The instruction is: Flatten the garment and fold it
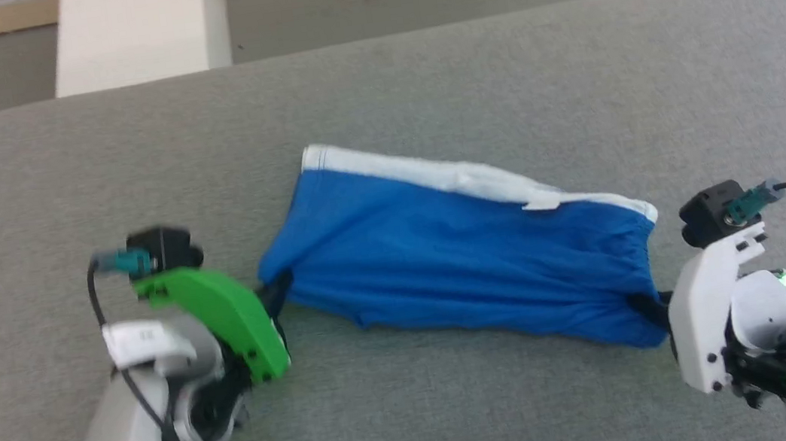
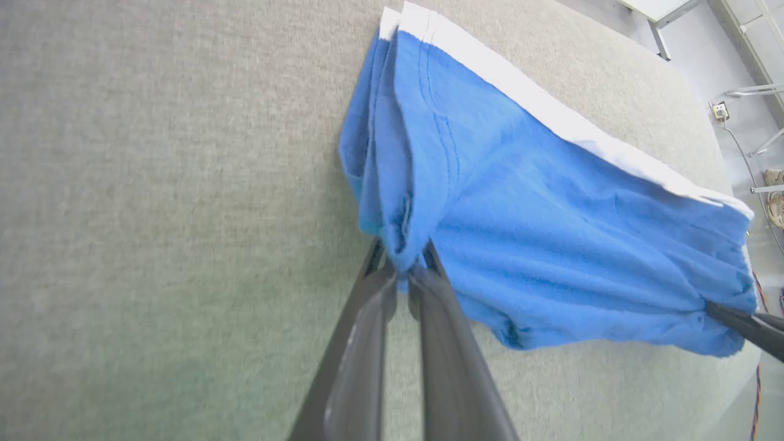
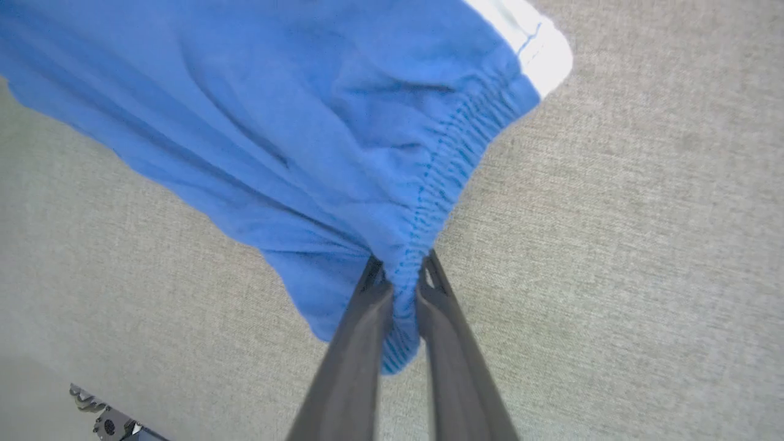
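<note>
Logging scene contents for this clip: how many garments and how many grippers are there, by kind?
Garments: 1, the blue shorts
Grippers: 2, the left gripper and the right gripper, each pinching an end of the shorts
Total: 3

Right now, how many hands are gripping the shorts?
2. The left hand pinches the shorts at their near left corner; the right hand pinches the gathered waistband at the near right corner.

The garment (image 1: 460, 265) is held up over the table (image 1: 420, 80), near its middle.
</note>
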